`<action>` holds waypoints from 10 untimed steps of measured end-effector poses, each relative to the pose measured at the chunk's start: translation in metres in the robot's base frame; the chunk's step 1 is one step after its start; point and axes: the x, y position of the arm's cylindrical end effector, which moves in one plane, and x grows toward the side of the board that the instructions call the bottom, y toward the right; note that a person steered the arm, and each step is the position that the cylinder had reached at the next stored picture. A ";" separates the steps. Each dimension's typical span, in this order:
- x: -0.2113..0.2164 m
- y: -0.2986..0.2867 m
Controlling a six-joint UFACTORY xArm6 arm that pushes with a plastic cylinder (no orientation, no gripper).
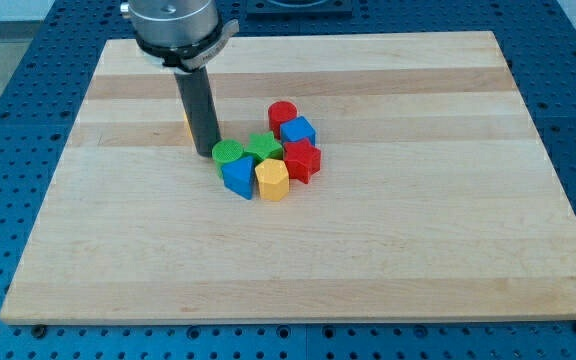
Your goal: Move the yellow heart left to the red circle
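Note:
Only a thin yellow-orange sliver, which may be the yellow heart, shows at the left edge of my rod; the rest is hidden behind it. The red circle stands at the top of a tight cluster of blocks near the middle of the board, to the right of the sliver. My tip rests on the board just left of the green circle, close to it or touching it.
The cluster also holds a green star, a blue cube, a red star-like block, a blue triangle and a yellow hexagon. All sit on the wooden board.

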 end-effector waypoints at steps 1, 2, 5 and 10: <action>-0.027 0.007; -0.094 0.040; -0.033 -0.093; -0.046 -0.043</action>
